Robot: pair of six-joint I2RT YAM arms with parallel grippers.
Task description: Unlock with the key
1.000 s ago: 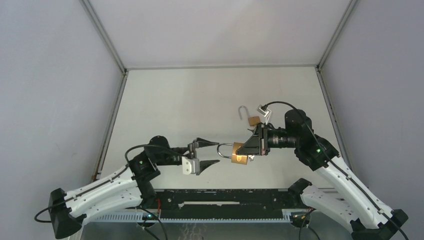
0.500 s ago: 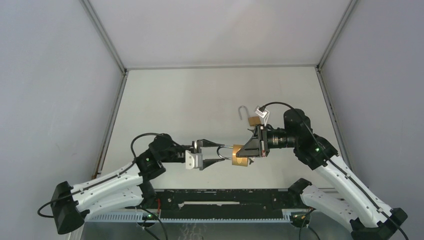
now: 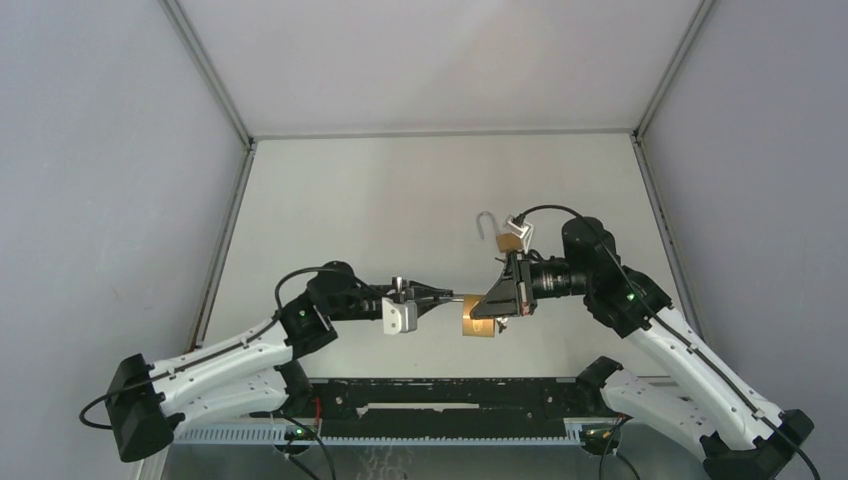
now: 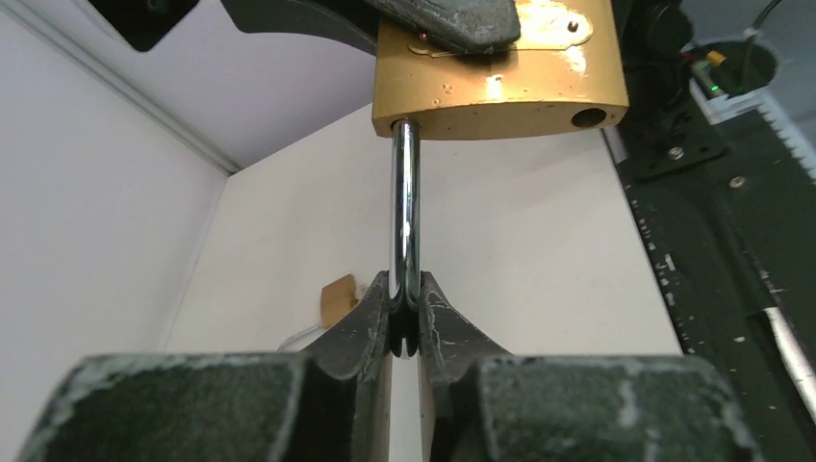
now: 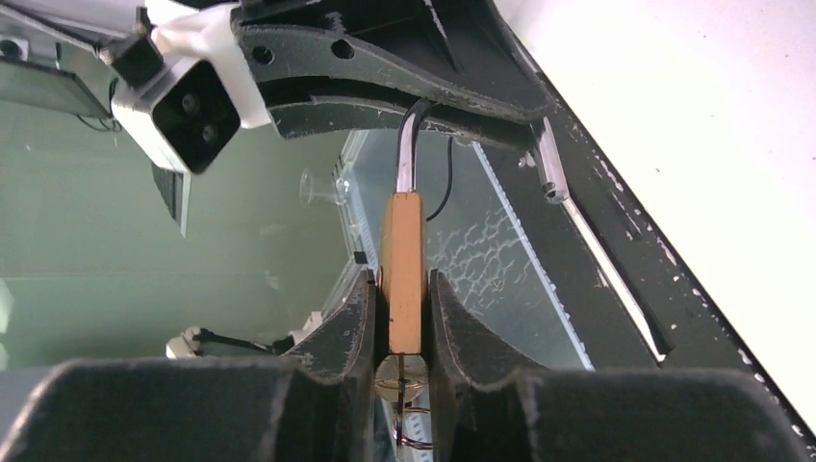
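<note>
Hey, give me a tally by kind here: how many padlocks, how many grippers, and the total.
Padlocks: 2 (the held padlock and the open padlock lying on the table)
Grippers: 2 (the left gripper and the right gripper, both shut on the held padlock)
Total: 4

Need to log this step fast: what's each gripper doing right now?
Left gripper: closed on the shackle of the padlock.
Right gripper: closed on the brass padlock body.
</note>
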